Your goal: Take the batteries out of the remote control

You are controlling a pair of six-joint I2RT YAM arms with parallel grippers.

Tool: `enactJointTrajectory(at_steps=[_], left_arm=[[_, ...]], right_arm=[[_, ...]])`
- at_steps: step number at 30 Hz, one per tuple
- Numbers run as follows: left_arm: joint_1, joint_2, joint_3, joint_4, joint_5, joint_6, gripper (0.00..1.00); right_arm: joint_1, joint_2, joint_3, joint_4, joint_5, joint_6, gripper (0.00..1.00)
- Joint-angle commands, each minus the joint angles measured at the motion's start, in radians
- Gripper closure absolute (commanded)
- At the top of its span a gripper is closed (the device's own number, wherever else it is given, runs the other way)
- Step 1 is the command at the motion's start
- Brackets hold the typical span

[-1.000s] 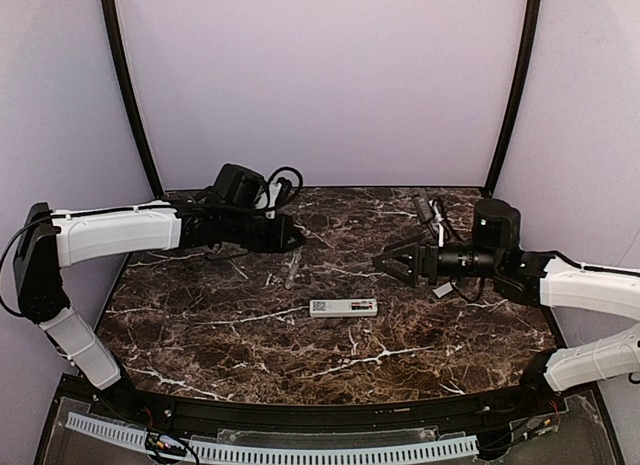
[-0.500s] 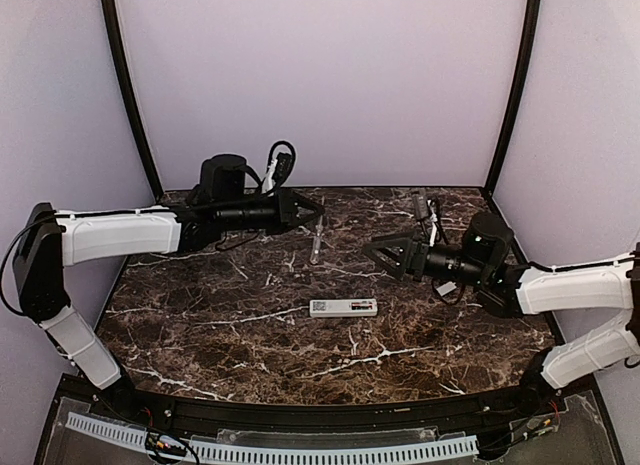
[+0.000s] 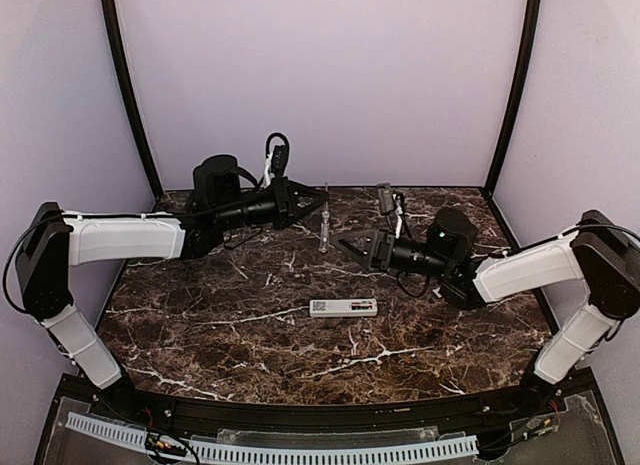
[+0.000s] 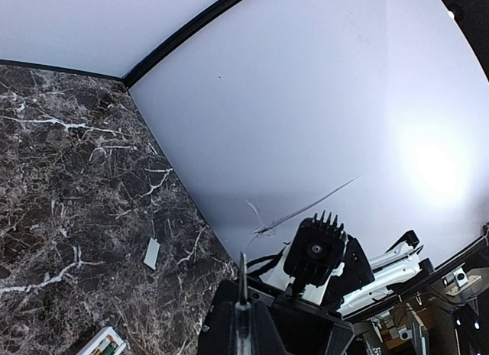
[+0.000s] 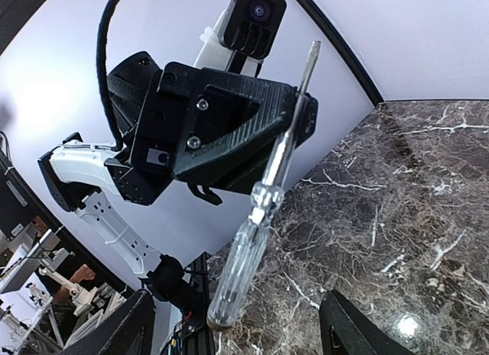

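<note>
The white remote control lies flat mid-table; its corner shows in the left wrist view with greenish batteries in an open bay. My left gripper is shut on the metal shaft of a clear-handled screwdriver, which hangs handle-down above the table. In the right wrist view the left gripper clamps the shaft, and the screwdriver's handle hangs between the spread fingers of my right gripper without touching them. The right gripper is open just right of the screwdriver.
A small white flat cover piece lies on the dark marble table toward the right side. Black corner posts and lilac walls close in the back and sides. Cables trail off both wrists.
The left arm lifted the screwdriver and carried it right, toward the middle. The right gripper moved left up to the handle and its jaws narrowed somewhat.
</note>
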Motion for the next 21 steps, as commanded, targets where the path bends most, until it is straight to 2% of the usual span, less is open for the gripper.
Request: enactJointTrajectory(at_steps=[1, 6, 10, 15, 21], left_arm=[[0.003, -0.012, -0.024, 0.067, 0.022, -0.033, 1.0], [0.003, -0.036, -0.046, 0.059, 0.01, -0.027, 1.0], [0.003, -0.047, -0.063, 0.073, 0.0, -0.029, 1.0], [0.003, -0.059, -0.078, 0.079, -0.01, -0.019, 1.0], [0.003, -0.079, -0.1, 0.093, -0.015, -0.011, 1.0]], right_arm=[[0.024, 0.061, 0.061, 0.121, -0.046, 0.043, 0.28], [0.038, 0.118, 0.116, 0.132, -0.071, 0.053, 0.37], [0.049, 0.143, 0.148, 0.12, -0.083, 0.052, 0.51], [0.055, 0.153, 0.172, 0.079, -0.085, 0.046, 0.74], [0.056, 0.144, 0.186, -0.007, -0.079, 0.026, 0.91]])
